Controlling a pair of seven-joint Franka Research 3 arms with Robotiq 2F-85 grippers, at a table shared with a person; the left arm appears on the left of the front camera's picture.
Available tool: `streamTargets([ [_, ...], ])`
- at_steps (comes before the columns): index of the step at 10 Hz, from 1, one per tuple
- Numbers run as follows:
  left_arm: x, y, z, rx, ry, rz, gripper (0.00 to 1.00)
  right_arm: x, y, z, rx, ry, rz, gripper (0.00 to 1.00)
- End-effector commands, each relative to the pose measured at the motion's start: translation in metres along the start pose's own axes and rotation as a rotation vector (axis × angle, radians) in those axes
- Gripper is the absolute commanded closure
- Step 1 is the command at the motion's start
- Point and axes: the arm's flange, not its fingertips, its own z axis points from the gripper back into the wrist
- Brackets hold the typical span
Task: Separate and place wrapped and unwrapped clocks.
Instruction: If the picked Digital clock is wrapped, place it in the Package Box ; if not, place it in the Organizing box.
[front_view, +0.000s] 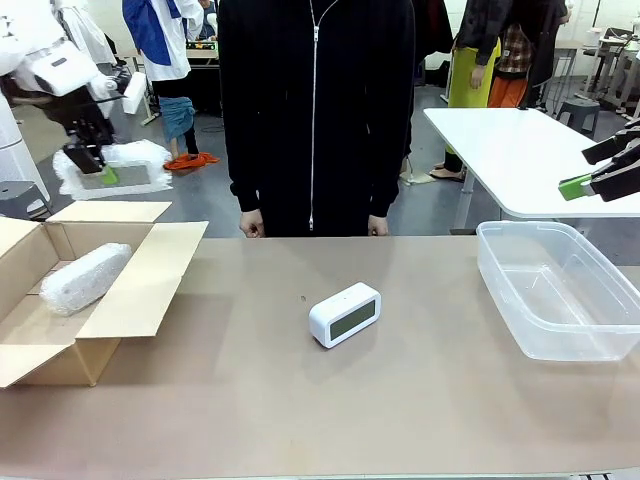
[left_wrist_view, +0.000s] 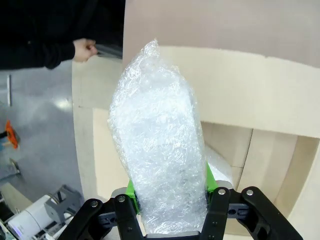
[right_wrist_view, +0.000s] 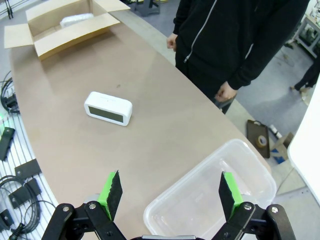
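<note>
- 1 wrapped clock (front_view: 85, 278) already lies in the box (front_view: 150, 285) on my left.
- 2nd wrapped clock (front_view: 135, 160) is clamped in my left hand (front_view: 95, 165), up in the air; my left wrist view shows the box open beneath it.
- 1 bare clock (front_view: 345, 314) sits untouched mid-counter (front_view: 250, 400), well apart from the box and the tub (front_view: 540, 345).
- Right hand (front_view: 588, 182) hangs above the tub, jaws wide, holding nothing.
- I judge 1 of 3 placed. What is left is to drop the held one into the box, then move the bare clock, likely into the tub.
</note>
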Motion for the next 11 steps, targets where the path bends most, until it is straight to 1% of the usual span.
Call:
streamTargets([
  [1, -0.024, -0.018, -0.01, 0.034, -0.045, 0.034, 0.46, -0.001, 0.0, -0.002, 0.017, -0.01, -0.007, 0.0],
  [3, -0.042, -0.029, -0.017, 0.078, -0.065, 0.214, 0.46, -0.001, 0.0, -0.002, 0.017, -0.01, -0.007, 0.0],
  [5, -0.056, -0.038, -0.026, 0.117, -0.085, 0.463, 0.46, -0.001, 0.0, -0.002, 0.017, -0.01, -0.007, 0.0],
  [6, -0.059, -0.042, -0.03, 0.126, -0.08, 0.515, 0.46, -0.001, 0.0, -0.002, 0.017, -0.01, -0.007, 0.0],
  [7, -0.06, -0.046, -0.034, 0.123, -0.079, 0.529, 0.46, -0.001, 0.0, -0.002, 0.017, -0.01, -0.007, 0.0],
  [8, -0.06, -0.049, -0.041, 0.12, -0.079, 0.494, 0.46, -0.001, 0.0, -0.002, 0.017, -0.01, -0.007, 0.0],
  [9, -0.055, -0.054, -0.048, 0.108, -0.104, 0.386, 0.46, -0.001, 0.0, -0.002, 0.017, -0.01, -0.007, 0.0],
  [10, -0.056, -0.059, -0.059, 0.099, -0.105, 0.329, 0.46, -0.001, 0.0, -0.002, 0.017, -0.01, -0.007, 0.0],
  [11, -0.063, -0.061, -0.07, 0.077, -0.103, 0.349, 0.46, -0.001, 0.0, -0.002, 0.017, -0.01, -0.007, 0.0],
])
